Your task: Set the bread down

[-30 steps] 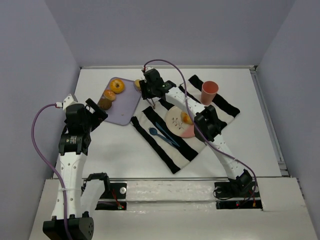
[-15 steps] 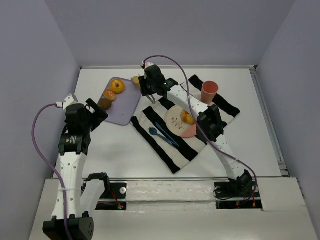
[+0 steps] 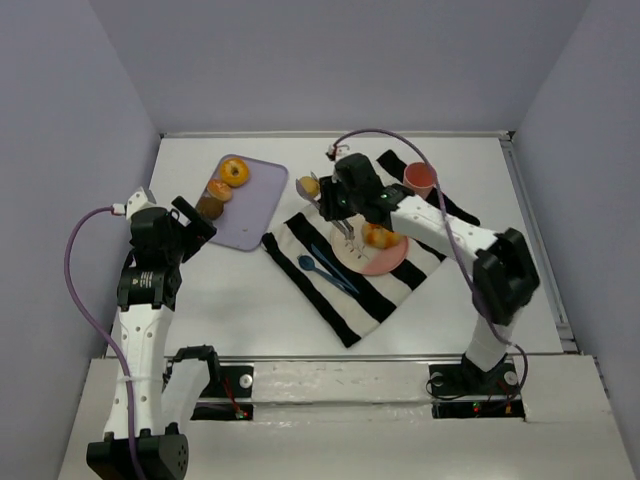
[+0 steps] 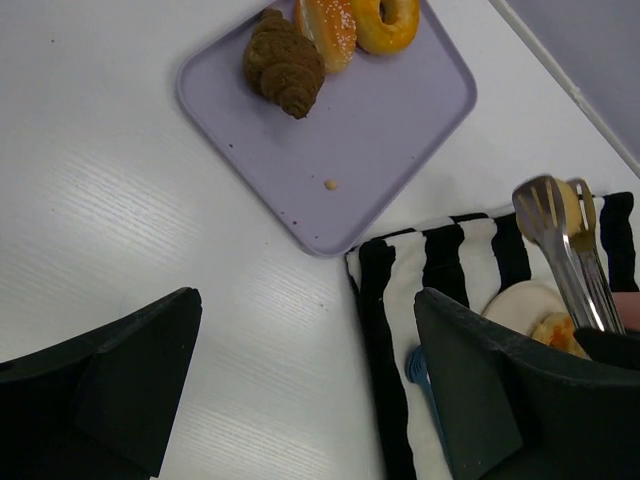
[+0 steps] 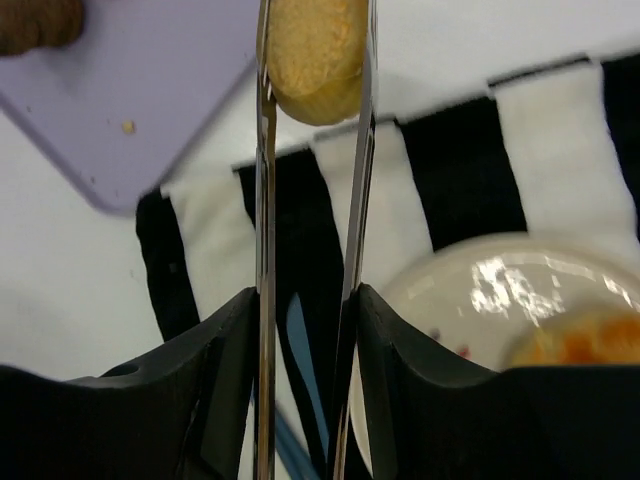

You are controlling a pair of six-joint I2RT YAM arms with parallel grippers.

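Observation:
My right gripper (image 3: 338, 203) is shut on metal tongs (image 5: 263, 250). The tongs pinch a small golden bread roll (image 5: 312, 55), held in the air over the far left edge of the striped cloth (image 3: 350, 300). The roll also shows in the top view (image 3: 310, 186) and in the left wrist view (image 4: 570, 203). A pale plate (image 3: 388, 264) on the cloth carries an orange pastry (image 3: 376, 236); it lies just right of the tongs. My left gripper (image 3: 190, 222) is open and empty above bare table, left of the cloth (image 4: 305, 370).
A lavender tray (image 3: 250, 205) at the back left holds a donut (image 3: 235, 172), a sugared bun (image 3: 219, 190) and a brown croissant (image 3: 209, 207). An orange cup (image 3: 420, 178) stands behind the plate. Blue cutlery (image 3: 320, 268) lies on the cloth left of the plate.
My right arm has swung right from the tray's edge, carrying the roll in the tongs to the cloth's far left edge beside the plate. The left arm has not moved.

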